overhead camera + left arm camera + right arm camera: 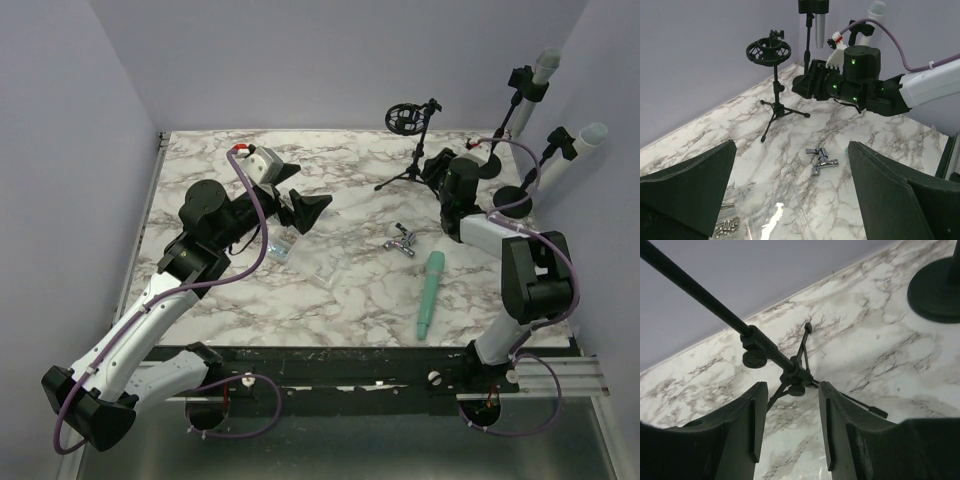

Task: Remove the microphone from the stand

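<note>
At the left, the left gripper (305, 207) hangs over the marble table (330, 290) with its jaws spread wide and nothing between them, high above a clear plastic box (281, 245) of small screws. Toward the middle lies a small metal fitting (400, 240). Behind it the tripod stand (417, 152) is upright near the back wall, and its round shock mount (403, 118) is empty. The teal microphone (431, 293) lies flat on the table nearer the front, well apart from the stand, its thicker end pointing toward the back. It looks like a slim, rigid, smooth tapered body, probably light, so it could roll or slide out of a pinch. The safest hold would be across the thicker upper half, with the fingers square to its length. At the right, the right gripper (792, 387) sits low by the stand's lower joint, its jaws partly parted and the pole just beyond their tips, not pinched
</note>
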`<state>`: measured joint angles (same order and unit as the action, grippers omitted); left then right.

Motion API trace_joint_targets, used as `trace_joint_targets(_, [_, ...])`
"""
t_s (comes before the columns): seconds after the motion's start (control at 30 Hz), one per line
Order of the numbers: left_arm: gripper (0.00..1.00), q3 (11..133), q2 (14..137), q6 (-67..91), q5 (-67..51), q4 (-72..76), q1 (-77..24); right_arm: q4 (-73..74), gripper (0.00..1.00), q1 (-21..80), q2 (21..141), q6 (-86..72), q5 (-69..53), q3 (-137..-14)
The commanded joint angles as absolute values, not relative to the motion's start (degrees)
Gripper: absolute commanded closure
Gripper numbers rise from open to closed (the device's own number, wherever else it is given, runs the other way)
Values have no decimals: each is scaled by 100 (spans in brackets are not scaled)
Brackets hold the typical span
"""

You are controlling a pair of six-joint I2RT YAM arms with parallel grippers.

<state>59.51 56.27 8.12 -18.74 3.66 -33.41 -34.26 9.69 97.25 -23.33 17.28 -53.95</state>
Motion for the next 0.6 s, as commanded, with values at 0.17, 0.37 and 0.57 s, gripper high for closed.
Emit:
trace_joint_targets(0.17, [2,5958,5581,775,-1930,428,-3359,-3770,46,129,10351,-5594,-1043,-5301])
trace_joint_targets(0.37, [2,5968,5599,790,-1951,418,-3358,-4130,39,76,10441,-5932,-1487,-5517])
trace_joint_targets(0.57, [2,5968,5590,791,-1955,414,-3361,-3554,29,35,10034,-5654,-1286,-5898])
